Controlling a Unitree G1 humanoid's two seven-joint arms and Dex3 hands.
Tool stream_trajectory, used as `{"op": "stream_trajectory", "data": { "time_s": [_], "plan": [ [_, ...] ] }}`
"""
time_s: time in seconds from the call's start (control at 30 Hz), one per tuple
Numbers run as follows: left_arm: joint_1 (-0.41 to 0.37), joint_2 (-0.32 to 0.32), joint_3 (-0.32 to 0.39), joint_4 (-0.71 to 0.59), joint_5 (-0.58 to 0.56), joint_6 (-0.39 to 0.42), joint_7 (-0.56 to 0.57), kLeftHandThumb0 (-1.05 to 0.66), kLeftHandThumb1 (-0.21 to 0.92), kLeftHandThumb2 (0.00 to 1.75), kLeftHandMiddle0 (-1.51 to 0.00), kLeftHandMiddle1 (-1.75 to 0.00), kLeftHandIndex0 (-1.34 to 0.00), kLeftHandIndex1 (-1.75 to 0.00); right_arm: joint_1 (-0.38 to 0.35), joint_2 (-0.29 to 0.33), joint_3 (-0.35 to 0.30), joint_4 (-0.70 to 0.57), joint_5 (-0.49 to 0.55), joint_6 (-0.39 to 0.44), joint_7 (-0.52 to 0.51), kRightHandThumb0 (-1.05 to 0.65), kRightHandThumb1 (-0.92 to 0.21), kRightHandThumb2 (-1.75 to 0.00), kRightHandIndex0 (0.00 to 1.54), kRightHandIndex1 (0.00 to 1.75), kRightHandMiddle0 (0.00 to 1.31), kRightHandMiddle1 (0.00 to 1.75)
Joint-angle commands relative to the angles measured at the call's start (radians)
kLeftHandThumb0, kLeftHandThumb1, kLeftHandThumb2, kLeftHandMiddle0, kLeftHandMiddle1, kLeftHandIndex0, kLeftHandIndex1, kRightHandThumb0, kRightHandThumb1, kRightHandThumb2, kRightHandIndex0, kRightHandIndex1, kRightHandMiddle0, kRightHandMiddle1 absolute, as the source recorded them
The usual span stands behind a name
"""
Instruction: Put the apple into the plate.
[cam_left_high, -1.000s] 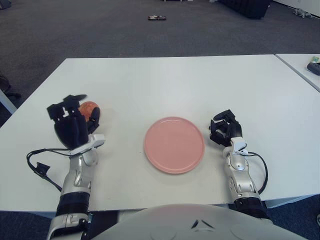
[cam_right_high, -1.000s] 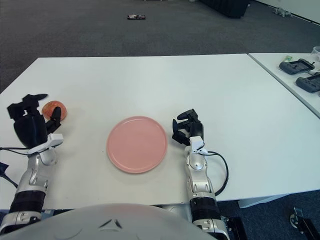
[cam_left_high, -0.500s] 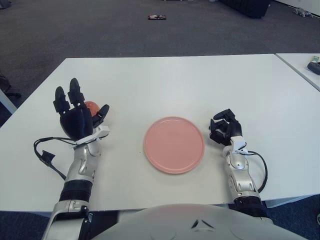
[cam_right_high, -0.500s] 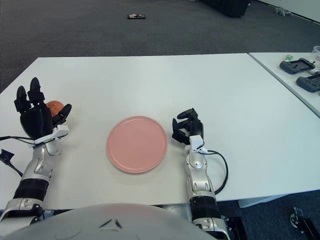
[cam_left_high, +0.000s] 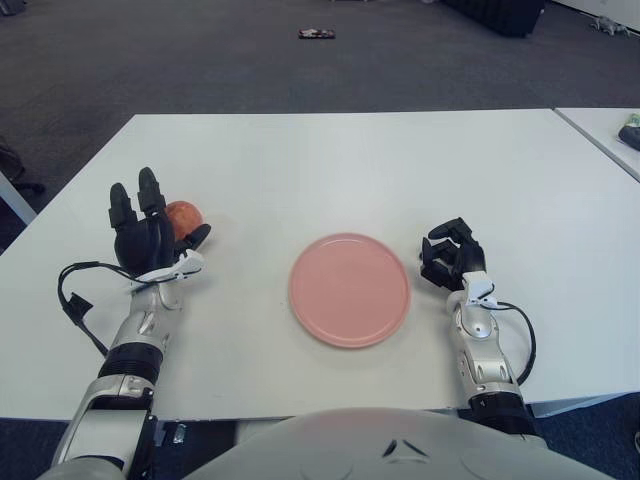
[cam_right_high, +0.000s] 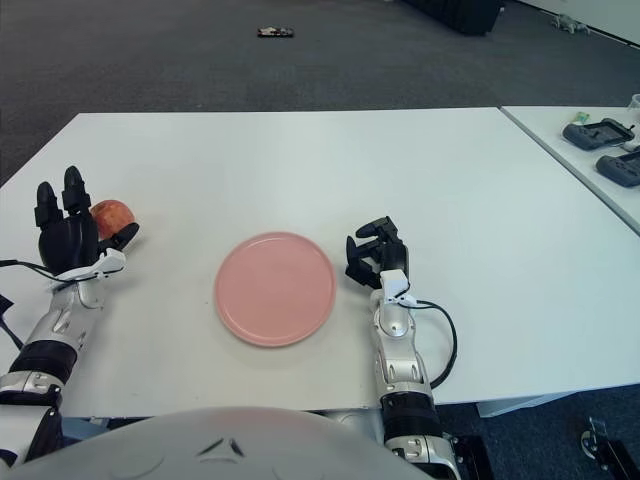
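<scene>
A red-orange apple (cam_left_high: 183, 214) lies on the white table (cam_left_high: 330, 160) at the left. My left hand (cam_left_high: 148, 232) is just left of it, thumb in front, fingers spread upright and holding nothing; the palm hides the apple's left edge. An empty pink plate (cam_left_high: 349, 289) lies at the table's middle front, well to the right of the apple. My right hand (cam_left_high: 449, 258) rests on the table just right of the plate, fingers curled, holding nothing.
A second white table (cam_right_high: 600, 160) stands at the right with dark controllers (cam_right_high: 598, 131) on it. A small dark object (cam_left_high: 315, 35) lies on the carpet far behind the table.
My left hand opened its fingers upright, then moved left and down toward the table beside the apple. The apple, the plate and my right hand stayed in place.
</scene>
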Motion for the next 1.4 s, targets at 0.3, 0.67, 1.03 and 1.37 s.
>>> {"op": "stream_trajectory", "data": {
  "time_s": [0.3, 0.67, 1.03, 1.37],
  "plan": [
    [-0.106, 0.029, -0.074, 0.154, -0.031, -0.044, -0.025, -1.05, 0.62, 0.62, 0.00, 0.00, 0.00, 0.00, 0.006, -0.005, -0.002, 0.019, 0.001, -0.011, 0.005, -0.40, -0.56, -1.01, 0.67, 1.39, 0.41, 1.75],
    [-0.207, 0.033, -0.108, 0.389, -0.100, -0.112, -0.102, -1.04, 0.58, 0.68, 0.00, 0.00, 0.00, 0.00, 0.006, -0.009, -0.003, 0.011, -0.009, 0.008, -0.002, -0.40, -0.57, -1.01, 0.66, 1.39, 0.41, 1.75],
    [-0.264, 0.038, -0.146, 0.513, -0.129, -0.153, -0.126, -1.03, 0.56, 0.75, 0.00, 0.00, 0.00, 0.00, 0.008, -0.012, -0.005, 0.014, -0.008, 0.001, -0.003, -0.40, -0.57, -1.00, 0.67, 1.39, 0.41, 1.75],
    [-0.298, 0.042, -0.178, 0.555, -0.137, -0.155, -0.161, -1.00, 0.55, 0.79, 0.00, 0.00, -0.01, 0.00, 0.008, -0.009, -0.006, 0.010, -0.008, 0.011, -0.005, -0.40, -0.58, -0.99, 0.66, 1.39, 0.40, 1.75]
  ]
}}
